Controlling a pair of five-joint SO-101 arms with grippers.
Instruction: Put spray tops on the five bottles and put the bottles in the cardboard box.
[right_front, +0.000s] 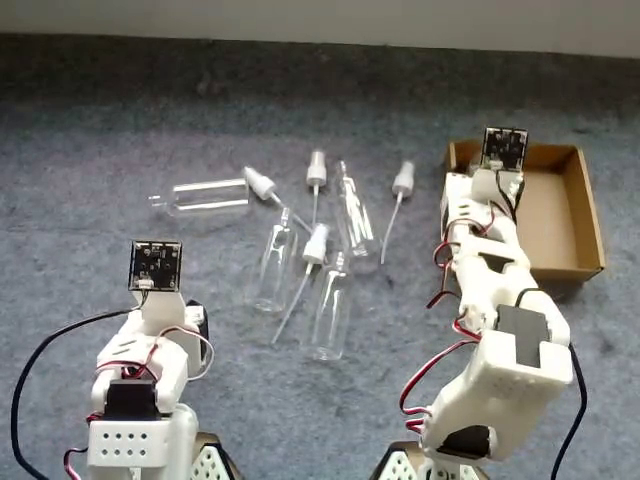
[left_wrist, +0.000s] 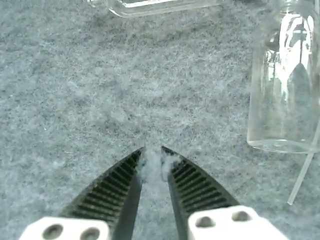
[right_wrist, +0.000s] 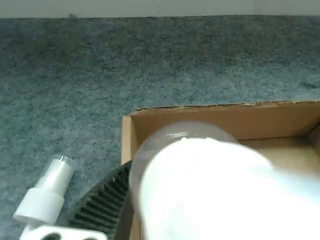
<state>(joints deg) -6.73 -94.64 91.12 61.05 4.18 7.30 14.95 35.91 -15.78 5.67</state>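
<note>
Spanning the high view, a grey felt-like surface (right_front: 100, 120) carries everything; a pale wall strip (right_front: 320, 15) borders its far edge.

At far left, the left gripper (left_wrist: 152, 150) hangs low over bare surface. Its jaws are drawn almost together with only a narrow slit between the tips, and they grip nothing.

Just beyond it, the lying bottle (right_front: 210, 195) rests on its side, and the first spray top (right_front: 260, 182) is by its base.

Next come the second bottle (right_front: 272, 265), the second spray top (right_front: 316, 170) and the third spray top (right_front: 316, 243). After them are the third bottle (right_front: 330, 305) and the fourth bottle (right_front: 355, 215). All lie flat and close together, the bottles uncapped.

The fourth spray top (right_front: 403, 180) lies just beside the box.

At right, the right gripper (right_front: 503, 165) reaches to the left end of the cardboard box (right_front: 585, 215), its jaws closed around the held bottle (right_wrist: 200, 185). Whether that bottle touches the box floor cannot be told.
</note>
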